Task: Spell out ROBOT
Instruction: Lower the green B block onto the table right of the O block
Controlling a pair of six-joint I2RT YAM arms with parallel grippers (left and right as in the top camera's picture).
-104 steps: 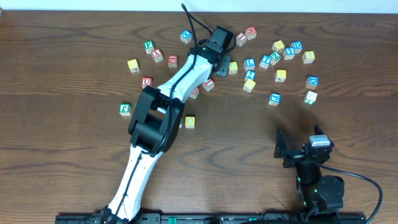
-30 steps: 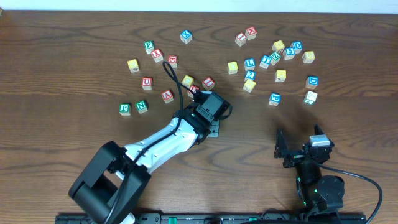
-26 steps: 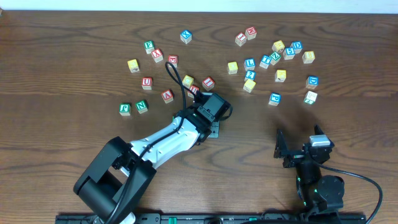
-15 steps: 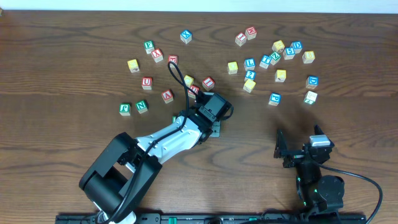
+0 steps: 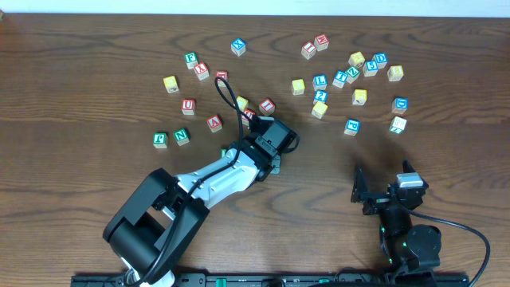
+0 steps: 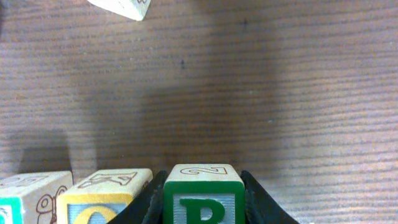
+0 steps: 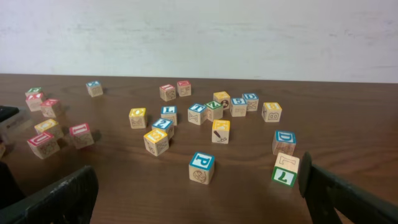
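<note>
My left gripper (image 6: 202,182) is shut on the green-framed B cube (image 6: 202,202), low over the wood. Right beside it on the left stands a yellow-faced O cube (image 6: 106,198), and left of that a third cube (image 6: 31,199) whose letter is cut off by the frame edge. In the overhead view the left gripper (image 5: 273,163) sits mid-table and hides these cubes. My right gripper (image 5: 381,185) rests at the front right, open and with nothing in it (image 7: 199,205). Several blue-framed cubes lie in the right cluster; I cannot read which one is T.
Red-lettered cubes (image 5: 267,104) and a yellow one (image 5: 241,103) lie just behind the left gripper. Two green cubes (image 5: 182,136) sit to its left. The right cluster (image 5: 351,76) spreads across the back right. A blue P cube (image 7: 201,167) and a green-framed cube (image 7: 285,169) lie nearest the right gripper.
The left arm has swung from the back of the table down to mid-table. Over the last second it has only edged slightly. The right arm has not moved.
</note>
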